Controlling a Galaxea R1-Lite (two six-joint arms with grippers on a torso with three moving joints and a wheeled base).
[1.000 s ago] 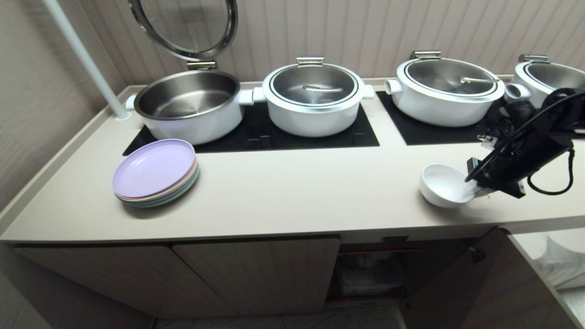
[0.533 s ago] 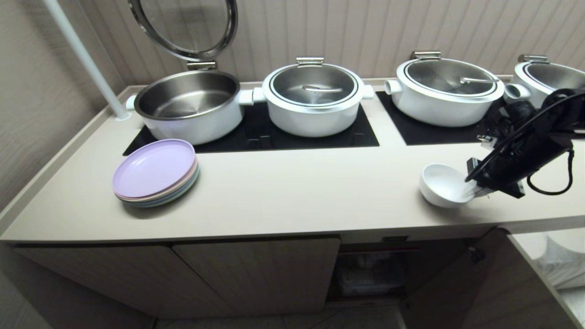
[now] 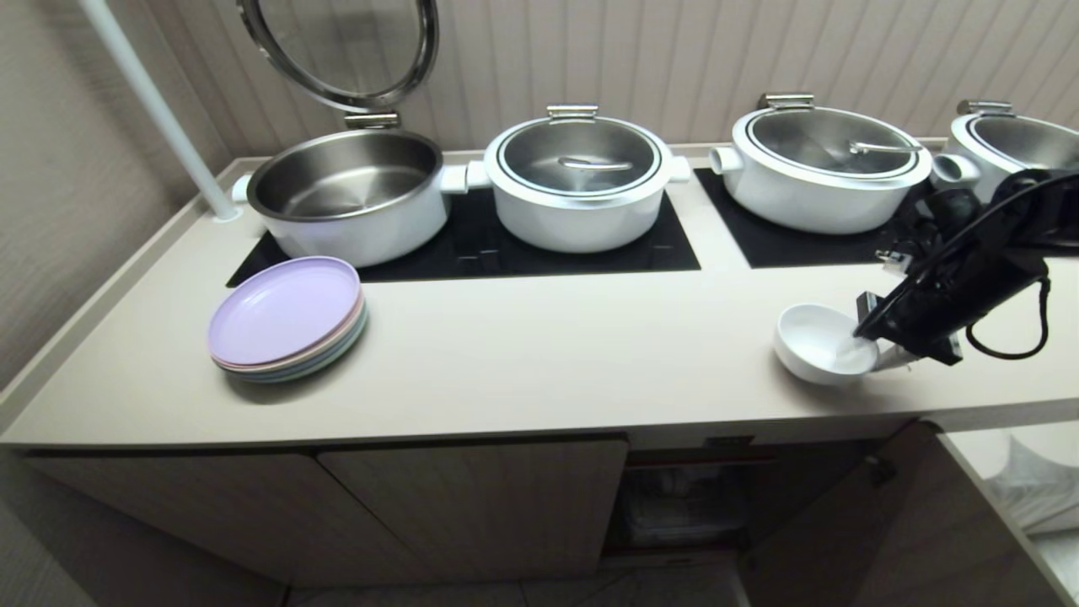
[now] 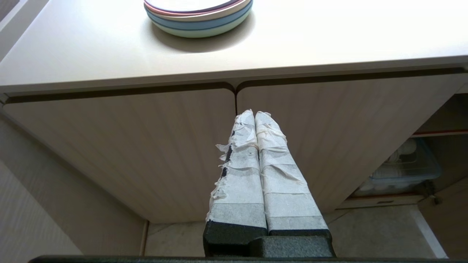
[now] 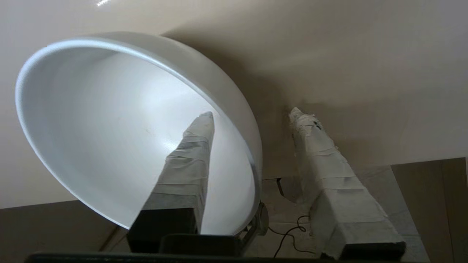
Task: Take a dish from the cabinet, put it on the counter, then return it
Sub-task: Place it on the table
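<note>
The dish (image 3: 811,340), a small white bowl, sits on the beige counter (image 3: 548,354) near its front right edge. My right gripper (image 3: 872,356) reaches it from the right and is open. In the right wrist view one taped finger (image 5: 190,153) is inside the dish (image 5: 109,120) and the other (image 5: 321,153) stands outside, clear of the wall, so the rim lies in the gap of the right gripper (image 5: 251,113). Below, the cabinet (image 3: 683,497) stands open. My left gripper (image 4: 255,114) is shut and parked in front of closed cupboard doors.
Several white pots (image 3: 577,181) stand on black glass panels (image 3: 472,244) at the back; the leftmost pot (image 3: 350,194) has its lid up. A stack of pastel plates (image 3: 287,319) lies at the left. The open cabinet door (image 3: 843,523) juts out at lower right. A bin of white bowls (image 4: 402,168) sits inside.
The right gripper's fingers have parted from shut to open. The dish has settled flatter on the counter. The arm has barely shifted.
</note>
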